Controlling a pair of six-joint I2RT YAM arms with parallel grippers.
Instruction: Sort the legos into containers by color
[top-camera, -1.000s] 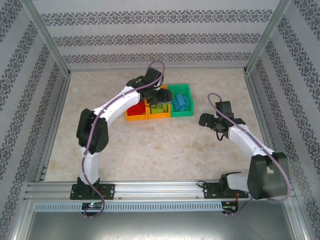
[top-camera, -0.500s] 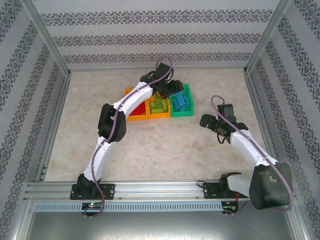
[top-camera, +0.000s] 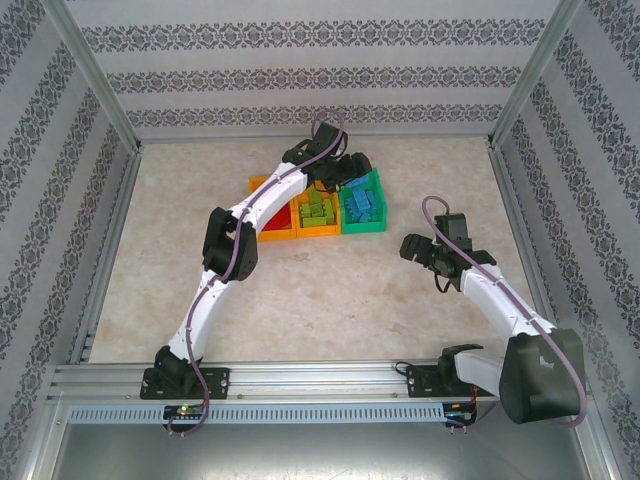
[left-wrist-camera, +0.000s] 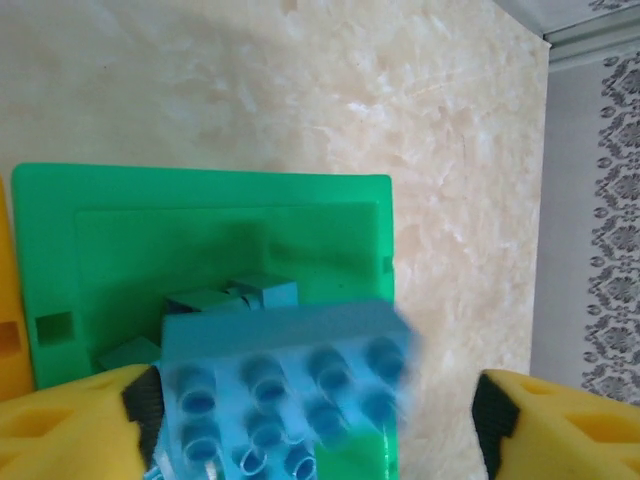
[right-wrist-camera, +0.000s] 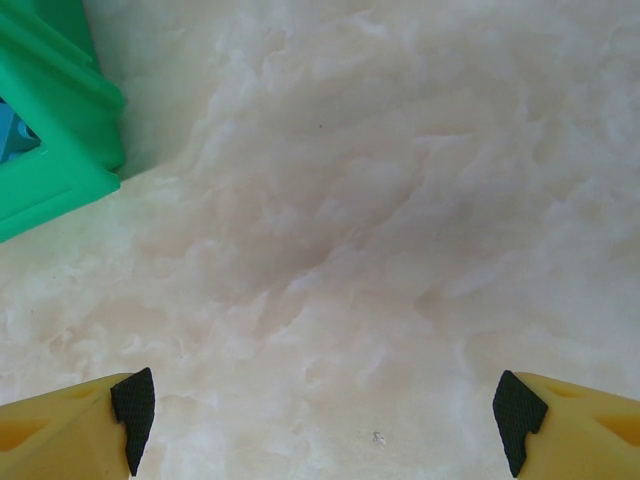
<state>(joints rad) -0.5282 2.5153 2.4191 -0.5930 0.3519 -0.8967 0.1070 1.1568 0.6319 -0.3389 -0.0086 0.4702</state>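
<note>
Three containers stand joined in a row: an orange bin (top-camera: 254, 236) with red legos (top-camera: 274, 218), an orange bin (top-camera: 318, 231) with light green legos (top-camera: 318, 210), and a green bin (top-camera: 381, 205) with blue legos (top-camera: 360, 205). My left gripper (top-camera: 350, 178) hangs over the green bin (left-wrist-camera: 200, 190), open. A blurred blue brick (left-wrist-camera: 290, 370) sits between its fingers, clear of the right pad (left-wrist-camera: 495, 420), above other blue legos (left-wrist-camera: 240, 295). My right gripper (top-camera: 412, 247) is open over bare table, right of the bins, nothing between its fingers (right-wrist-camera: 130, 405).
The marble-look table (top-camera: 330, 290) is fenced by patterned walls and metal posts. A corner of the green bin (right-wrist-camera: 50, 150) shows at the upper left of the right wrist view. The orange bin's edge (left-wrist-camera: 8, 350) borders the green one on its left.
My left arm has swung from the middle orange bin to over the green bin and its jaws have opened, letting go of the blue brick. The right arm has barely shifted.
</note>
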